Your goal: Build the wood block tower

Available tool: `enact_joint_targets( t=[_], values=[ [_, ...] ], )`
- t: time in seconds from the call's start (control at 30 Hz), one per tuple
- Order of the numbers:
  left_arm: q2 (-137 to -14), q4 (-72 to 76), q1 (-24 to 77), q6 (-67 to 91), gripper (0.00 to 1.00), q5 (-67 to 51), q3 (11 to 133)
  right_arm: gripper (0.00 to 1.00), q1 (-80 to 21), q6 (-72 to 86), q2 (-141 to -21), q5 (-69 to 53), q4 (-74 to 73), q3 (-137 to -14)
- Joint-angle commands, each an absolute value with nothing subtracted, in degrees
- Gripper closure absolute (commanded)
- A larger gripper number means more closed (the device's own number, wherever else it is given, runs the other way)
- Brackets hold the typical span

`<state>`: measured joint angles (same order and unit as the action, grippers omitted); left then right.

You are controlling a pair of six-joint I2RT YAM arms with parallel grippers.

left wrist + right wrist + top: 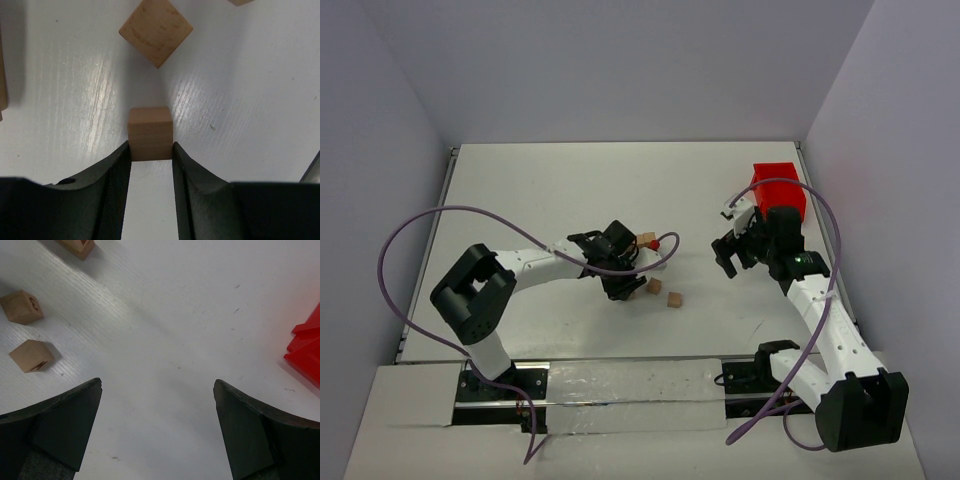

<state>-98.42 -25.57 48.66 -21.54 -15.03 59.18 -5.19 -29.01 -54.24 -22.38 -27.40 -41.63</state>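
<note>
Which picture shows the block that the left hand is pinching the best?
The left wrist view: the pinched block sits big and clear between the left hand's fingers. From above, the hand covers it. The right wrist view shows other, loose blocks.

No text, label, brand or number can be read in any view. In the right wrist view, one wood block [20, 306] on the worktop [165, 315] carries a small dark curved mark on its side face. Another just beside it [31, 355] has a faint dark mark on its lower face. Both marks are too small and blurred to tell as letters or figures.
</note>
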Motion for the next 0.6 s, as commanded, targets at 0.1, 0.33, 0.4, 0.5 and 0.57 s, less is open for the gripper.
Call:
enact_joint_targets(
  t=[0.1,0.33,0.4,0.5,0.57],
  values=[
    [-98.2,-25.0,48.9,-20.9,0.72,-16.7,62.1,0.00,-4.7,-28.0,-54.1,-24.3,-24.9,-41.4],
    [-95.5,-33.0,47.3,-27.6,1.00,-21.5,65.3,0.00,-4.8,-27.6,-54.4,-25.7,-24.5,-41.6],
    [-94.2,-38.5,46.0,-31.8,1.00,-25.0,67.8,0.00,-4.7,-27.5,-54.6,-26.2,-24.5,-41.8],
    [-93.3,-46.9,43.8,-35.8,1.00,-27.9,73.3,0.00,-4.8,-27.3,-54.8,-27.1,-24.7,-42.1],
    [-94.0,-52.0,42.4,-39.5,1.00,-28.6,77.1,0.00,-4.8,-27.3,-55.0,-27.5,-25.0,-42.4]
  ],
)
